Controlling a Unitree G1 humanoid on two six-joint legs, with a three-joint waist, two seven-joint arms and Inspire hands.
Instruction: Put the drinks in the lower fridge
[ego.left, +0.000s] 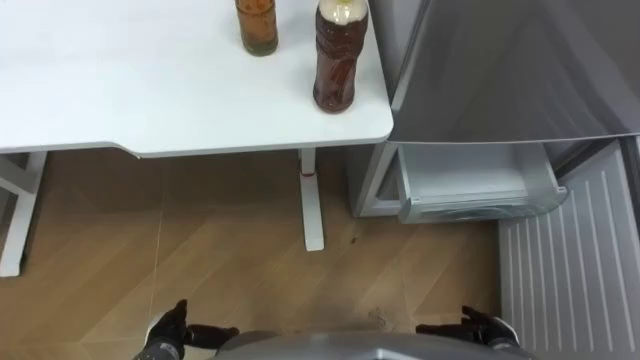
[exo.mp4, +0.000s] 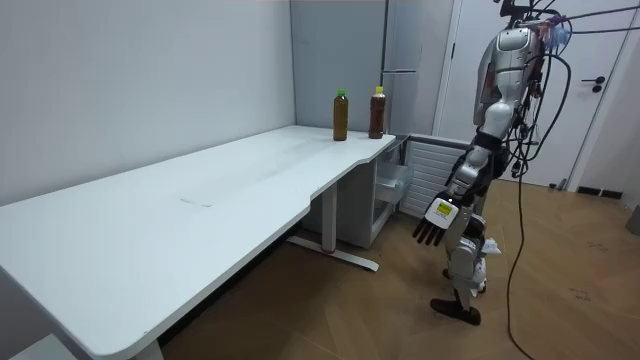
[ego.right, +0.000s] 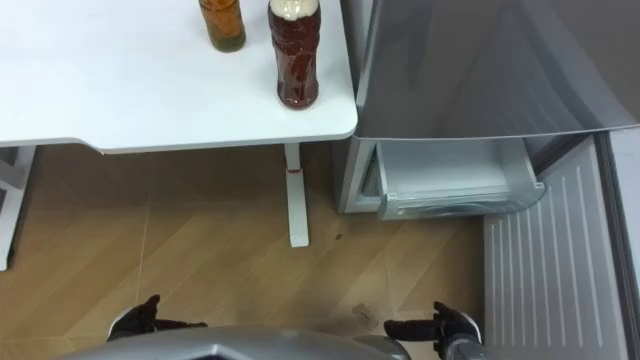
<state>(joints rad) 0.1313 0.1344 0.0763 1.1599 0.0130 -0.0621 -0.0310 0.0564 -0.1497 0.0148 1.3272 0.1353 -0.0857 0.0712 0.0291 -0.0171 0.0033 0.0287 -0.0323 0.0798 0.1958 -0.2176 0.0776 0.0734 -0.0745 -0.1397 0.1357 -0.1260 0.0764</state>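
Observation:
Two drink bottles stand on the white table (ego.left: 150, 100) near its right corner. One is a dark reddish-brown bottle (ego.left: 340, 55) with a pale cap, the other an amber bottle (ego.left: 258, 25) just left of it and farther back. In the room view they are the brown bottle (exo.mp4: 377, 113) and the green-capped bottle (exo.mp4: 340, 115). My left hand (ego.left: 175, 328) and right hand (ego.left: 482, 328) hang low at my sides, open, holding nothing and well away from the bottles. The left hand (exo.mp4: 432, 222) shows spread fingers. I stand on the wooden floor facing the table corner and the fridge.
The grey fridge (ego.left: 520, 70) stands right of the table. Its lower door (ego.left: 570, 270) is swung open towards me and a pale drawer (ego.left: 480, 185) is pulled out. A table leg (ego.left: 310, 200) stands in front on bare wooden floor.

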